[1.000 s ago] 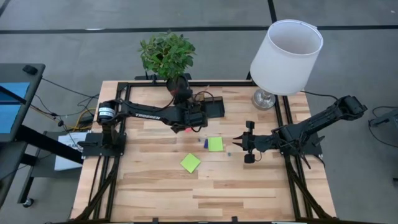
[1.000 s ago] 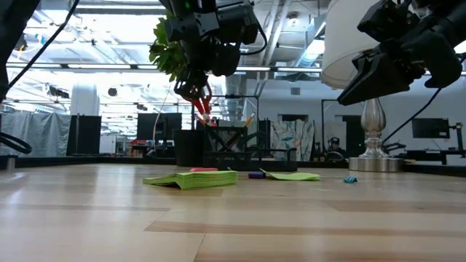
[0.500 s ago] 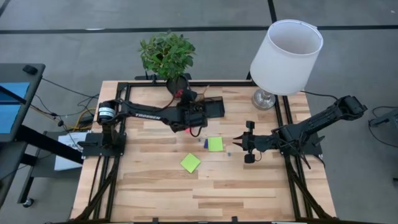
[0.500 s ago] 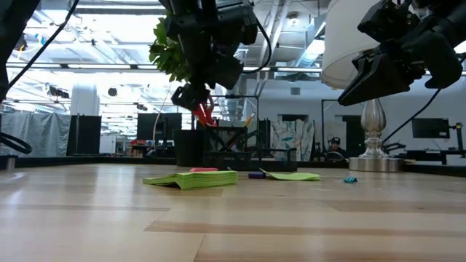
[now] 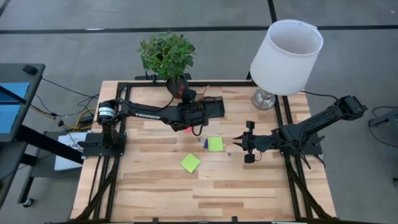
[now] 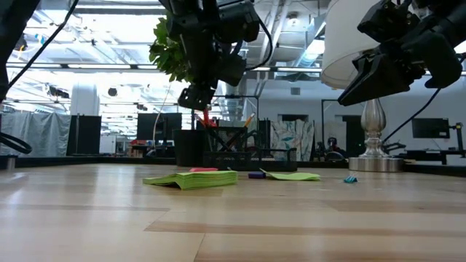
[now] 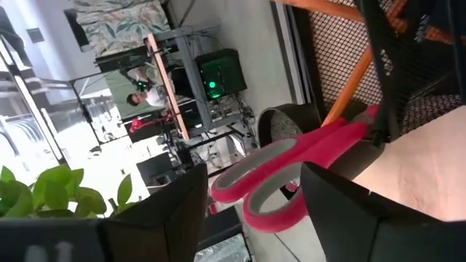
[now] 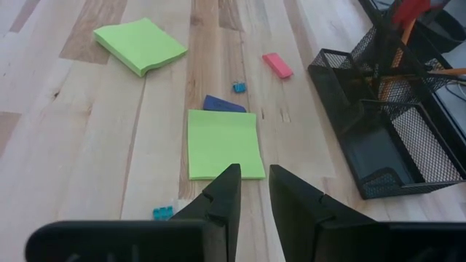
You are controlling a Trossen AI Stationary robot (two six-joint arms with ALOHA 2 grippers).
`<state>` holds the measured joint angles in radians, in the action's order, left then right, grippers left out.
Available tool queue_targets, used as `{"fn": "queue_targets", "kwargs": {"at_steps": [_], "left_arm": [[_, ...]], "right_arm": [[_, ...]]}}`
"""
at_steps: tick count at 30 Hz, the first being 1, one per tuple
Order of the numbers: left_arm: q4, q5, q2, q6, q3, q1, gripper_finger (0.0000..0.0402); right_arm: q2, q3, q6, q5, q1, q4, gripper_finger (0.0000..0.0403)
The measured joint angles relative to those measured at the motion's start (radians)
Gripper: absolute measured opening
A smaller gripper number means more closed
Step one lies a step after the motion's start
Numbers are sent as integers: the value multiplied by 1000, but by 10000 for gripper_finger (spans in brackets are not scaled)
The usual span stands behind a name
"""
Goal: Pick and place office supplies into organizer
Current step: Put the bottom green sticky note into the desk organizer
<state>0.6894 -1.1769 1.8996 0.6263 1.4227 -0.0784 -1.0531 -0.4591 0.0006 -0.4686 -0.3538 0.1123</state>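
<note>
The red-handled scissors (image 7: 291, 156) stand blades-down in the mesh cup of the dark organizer (image 5: 215, 107) at the table's far middle, beside orange pencils (image 8: 429, 73). My left gripper (image 7: 255, 171) hovers just above, open, one finger on either side of the handle loops; I see no touch. Two lime-green sticky-note pads (image 5: 215, 144) (image 5: 190, 163) lie flat mid-table, with a pink piece (image 8: 277, 64) and small blue pieces (image 8: 237, 87) around them. My right gripper (image 5: 236, 139) hangs to their right, fingers a narrow gap apart with nothing between them.
A potted plant (image 5: 166, 56) stands just behind the left gripper at the far edge. A lamp with a white shade (image 5: 286, 56) stands at the far right. Black frame rails (image 5: 287, 118) run along the table's sides. Bare wood lies toward the near edge.
My left gripper has turned at the wrist above the organizer, moving lower, its fingers swinging up from pointing down to more level. The scissors, which hung between the fingers, now stand lower in the mesh cup with only their red handles showing under the gripper.
</note>
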Motion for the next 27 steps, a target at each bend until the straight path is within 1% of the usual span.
{"fn": "queue_targets", "kwargs": {"at_steps": [6,11,18,21,23,25,27], "left_arm": [[0,-36,0,-1,0,39,217],[1,-181,0,17,0,71,217],[3,-323,0,12,0,119,217],[6,-390,-1,-56,1,149,217],[30,-388,-10,-129,8,174,217],[59,-358,-35,-232,21,206,217],[106,-294,-74,-346,41,238,217]], "right_arm": [[0,0,0,0,0,1,67],[0,0,0,0,0,4,67],[0,0,2,0,0,15,67],[0,0,2,0,0,15,67],[0,0,6,0,0,15,67],[0,0,8,0,0,17,67],[0,0,10,0,0,18,67]]}}
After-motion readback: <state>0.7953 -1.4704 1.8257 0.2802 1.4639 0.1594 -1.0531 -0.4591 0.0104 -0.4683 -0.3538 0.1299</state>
